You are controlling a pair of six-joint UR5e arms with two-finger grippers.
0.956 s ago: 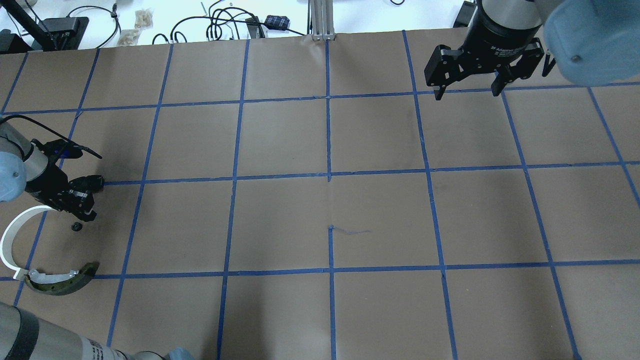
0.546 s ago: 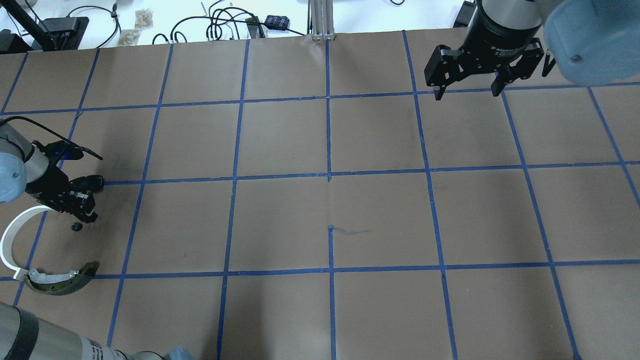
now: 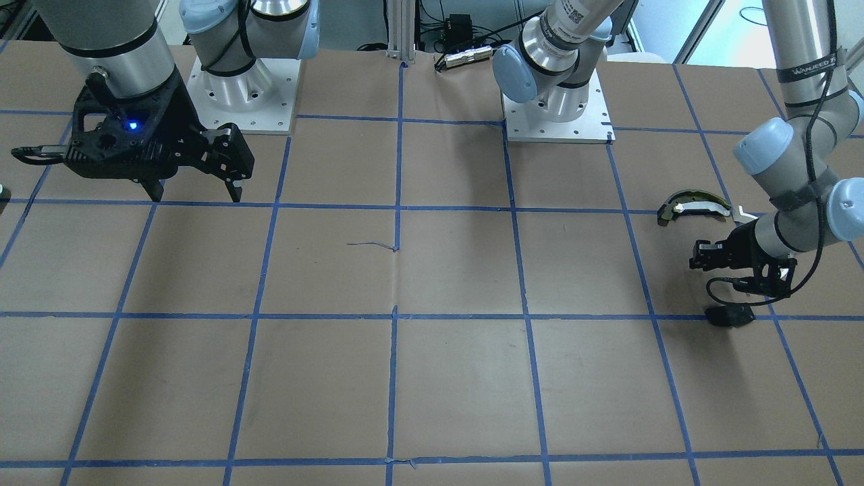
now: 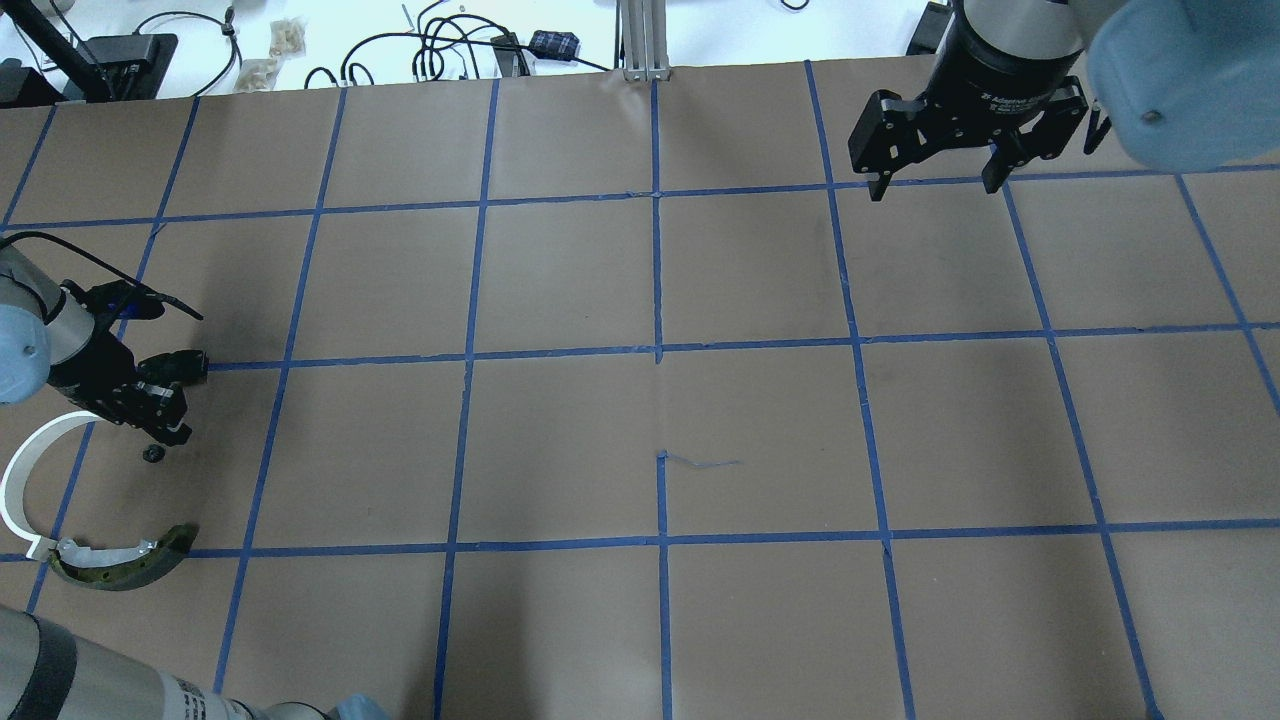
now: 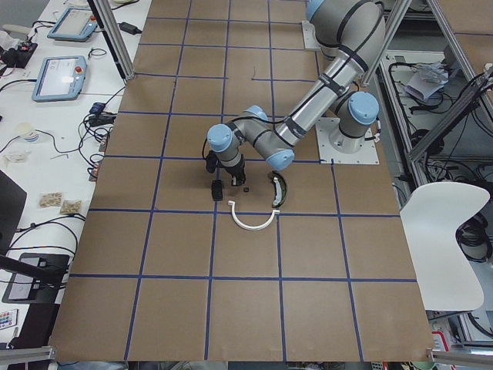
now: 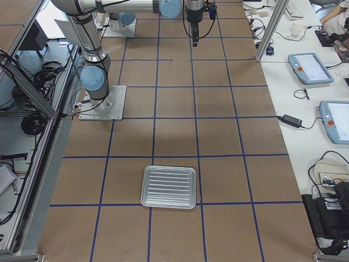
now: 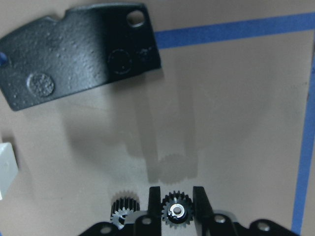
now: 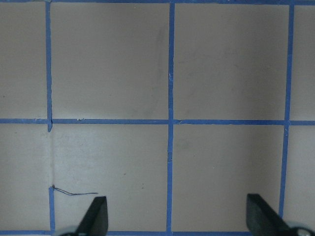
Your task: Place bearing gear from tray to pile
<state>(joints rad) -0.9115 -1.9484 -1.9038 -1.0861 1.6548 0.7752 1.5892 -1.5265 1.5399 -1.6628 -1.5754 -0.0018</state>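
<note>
Up close at the left wrist, left gripper (image 7: 176, 192) jaws pinch a bearing gear (image 7: 175, 212), unseen overhead; right gripper (image 4: 934, 188) jaws gape open.

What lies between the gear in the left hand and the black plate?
Nothing: the left wrist view shows only bare brown paper with shadow between the gear in the left hand and the black plate.

a wide desk covered in brown paper (image 4: 560, 440) carries a grid of blue tape lines (image 4: 657, 280). beyond its far edge, a white side bench (image 4: 700, 30) holds tangled black cables (image 4: 440, 45) behind an upright aluminium frame post (image 4: 640, 40). on the bench sits a blue-grey tablet controller (image 5: 58, 78), and on the opposite side of the desk a white plastic chair (image 5: 443, 239). the light is bright and even.
</note>
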